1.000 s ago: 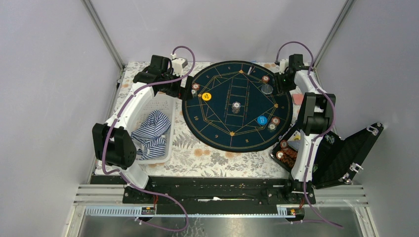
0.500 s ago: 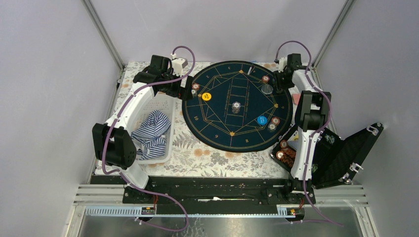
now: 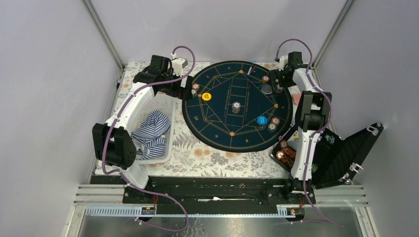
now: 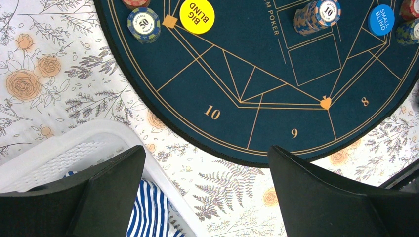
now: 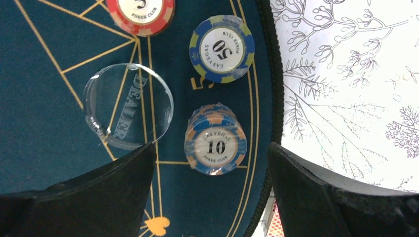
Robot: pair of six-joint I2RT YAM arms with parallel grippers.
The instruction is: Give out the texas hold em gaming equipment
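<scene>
The round dark blue mat (image 3: 236, 123) carries the poker gear. My right gripper (image 5: 210, 160) hangs open over the mat's far right rim. A blue-orange "10" chip stack (image 5: 216, 146) stands free on the mat between its fingers. Beyond it lie a "50" chip (image 5: 222, 48), a red chip (image 5: 141, 12) and a clear dealer disc (image 5: 128, 106). A red-backed card (image 5: 273, 224) peeks out past the mat edge. My left gripper (image 4: 205, 158) is open and empty above the mat's left edge. Near it are a "50" stack (image 4: 144, 23) and the yellow disc (image 4: 197, 15). The blue disc (image 4: 381, 19) sits farther right.
A white basket (image 3: 170, 106) holding the striped cloth (image 3: 150, 131) stands left of the mat. An open black case (image 3: 346, 153) with more chips (image 3: 284, 150) lies at the near right. A chip stack (image 3: 236, 105) stands at the mat's centre. Walls enclose the floral table.
My right gripper has opened and let go of the "10" chip stack, which now stands on the mat. The right arm shifted slightly. The left arm has not moved.
</scene>
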